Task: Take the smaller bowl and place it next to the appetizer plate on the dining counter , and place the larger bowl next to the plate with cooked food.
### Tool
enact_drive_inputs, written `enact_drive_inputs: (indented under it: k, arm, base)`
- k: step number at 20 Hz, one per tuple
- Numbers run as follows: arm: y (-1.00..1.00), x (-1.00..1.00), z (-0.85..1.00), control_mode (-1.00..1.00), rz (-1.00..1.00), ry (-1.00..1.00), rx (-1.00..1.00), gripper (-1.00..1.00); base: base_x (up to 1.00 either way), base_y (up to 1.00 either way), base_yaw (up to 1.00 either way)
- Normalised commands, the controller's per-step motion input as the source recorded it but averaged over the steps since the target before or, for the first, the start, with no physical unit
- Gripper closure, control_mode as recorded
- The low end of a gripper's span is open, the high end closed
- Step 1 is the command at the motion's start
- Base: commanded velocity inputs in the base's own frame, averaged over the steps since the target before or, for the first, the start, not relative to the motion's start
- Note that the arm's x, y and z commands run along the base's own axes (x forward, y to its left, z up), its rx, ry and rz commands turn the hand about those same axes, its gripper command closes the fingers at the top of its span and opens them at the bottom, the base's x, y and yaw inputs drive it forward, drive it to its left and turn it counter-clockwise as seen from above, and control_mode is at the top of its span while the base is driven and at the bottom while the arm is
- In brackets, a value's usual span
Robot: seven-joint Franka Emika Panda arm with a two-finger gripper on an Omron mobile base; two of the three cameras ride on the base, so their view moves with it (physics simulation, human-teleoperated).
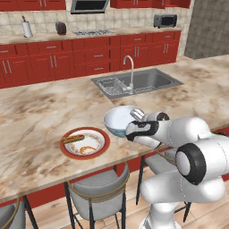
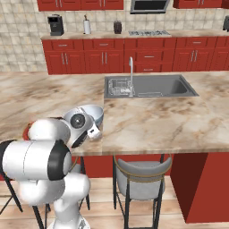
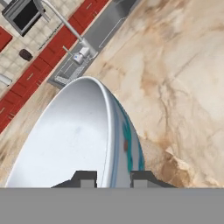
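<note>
Larger bowl (image 1: 119,120) at frame centre in left base view, on the dining counter (image 1: 40,112) near its front edge, just right of the plate with cooked food (image 1: 85,143); small gap between them, not touching. Mouth facing up, slightly tipped toward camera, white inside visible. Round, so no long axis as such; in hand view (image 3: 78,135) rim seen edge-on as a stretched ellipse running lower left to upper centre, blue-green pattern on outer wall at right.

Gripper (image 3: 113,178) at bottom centre of hand view, fingers nearly closed astride the bowl rim, one tip inside, one outside, pinching the wall. In left base view, hand at the bowl's right rim, tips hidden by wrist.

Right base view: bowl (image 2: 95,112) lower left of centre, partly behind the hand, on counter front edge.

Plate with sausage-like piece lying diagonal, lower left to upper right, orange pieces below it. Sink (image 1: 147,80) with faucet (image 1: 131,71) upper right of centre, well apart from bowl. Grey stool (image 1: 100,190) under counter, bottom centre.
</note>
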Motion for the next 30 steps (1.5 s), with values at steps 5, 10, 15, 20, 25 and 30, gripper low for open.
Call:
enact_drive_inputs:
  k: [5,10,15,20,25,30]
  arm:
    - [0.01,0.52,-0.37,-1.0,0.0,0.0,0.0,1.0]
    - [0.0,0.37,-0.27,-1.0,0.0,0.0,0.0,1.0]
    - [0.0,0.02,0.16,-1.0,0.0,0.02,0.0,-1.0]
    - [-0.06,-0.45,1.0,-1.0,0.02,0.12,-0.03,-1.0]
    - [-0.01,-0.02,1.0,-1.0,0.11,0.14,-0.14,-1.0]
    - [-0.03,-0.36,1.0,-1.0,0.14,0.21,-0.16,-1.0]
  base:
    - [0.0,0.0,0.0]
    - [0.0,0.0,0.0]
    - [0.0,0.0,0.0]
    - [0.0,0.0,0.0]
    - [0.0,0.0,0.0]
    - [0.0,0.0,0.0]
